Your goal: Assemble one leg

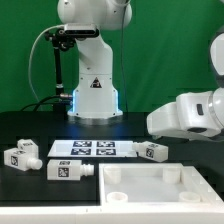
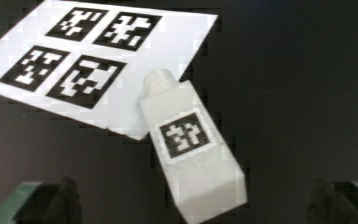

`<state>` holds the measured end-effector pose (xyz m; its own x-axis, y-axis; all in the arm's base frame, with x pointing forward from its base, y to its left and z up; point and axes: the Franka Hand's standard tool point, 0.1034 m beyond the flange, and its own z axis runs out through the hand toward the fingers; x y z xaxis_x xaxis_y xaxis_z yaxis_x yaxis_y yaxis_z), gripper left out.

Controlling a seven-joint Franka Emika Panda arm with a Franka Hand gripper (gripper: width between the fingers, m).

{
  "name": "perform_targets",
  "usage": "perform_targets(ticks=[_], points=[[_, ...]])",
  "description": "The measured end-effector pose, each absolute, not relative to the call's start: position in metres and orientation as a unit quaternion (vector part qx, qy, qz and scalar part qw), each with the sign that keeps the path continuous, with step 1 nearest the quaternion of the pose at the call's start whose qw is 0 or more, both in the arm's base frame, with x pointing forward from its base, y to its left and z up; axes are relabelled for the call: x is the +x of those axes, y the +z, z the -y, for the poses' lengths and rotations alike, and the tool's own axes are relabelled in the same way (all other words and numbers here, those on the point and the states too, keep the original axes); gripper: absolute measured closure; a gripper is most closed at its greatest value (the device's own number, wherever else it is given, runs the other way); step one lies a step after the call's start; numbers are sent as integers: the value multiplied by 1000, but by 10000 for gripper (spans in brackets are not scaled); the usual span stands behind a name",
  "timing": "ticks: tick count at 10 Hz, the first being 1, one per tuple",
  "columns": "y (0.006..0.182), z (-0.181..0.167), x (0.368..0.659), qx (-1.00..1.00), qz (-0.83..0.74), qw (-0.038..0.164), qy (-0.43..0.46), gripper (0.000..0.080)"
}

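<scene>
The arm wore glossy white rounded shells, split by dark seams at the joints. Its base carried a small black triangular mark, with a blue light glowing low on the side. A black cable looped beside the column. A bulky white link showed a thin dark seam. The 2 fingers looked dark, matte and too blurred for detail.

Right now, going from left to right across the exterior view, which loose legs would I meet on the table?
Two far-left legs, one behind the other → leg nearer the camera → leg just past the marker board, the marker board lying before it.
</scene>
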<state>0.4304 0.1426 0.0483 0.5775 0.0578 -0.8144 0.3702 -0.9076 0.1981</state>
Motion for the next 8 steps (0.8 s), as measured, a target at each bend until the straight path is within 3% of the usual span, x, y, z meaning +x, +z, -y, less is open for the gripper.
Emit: perform_targets(ticks=[8], points=[[47,-131,431,871,-113,171,-448,151]])
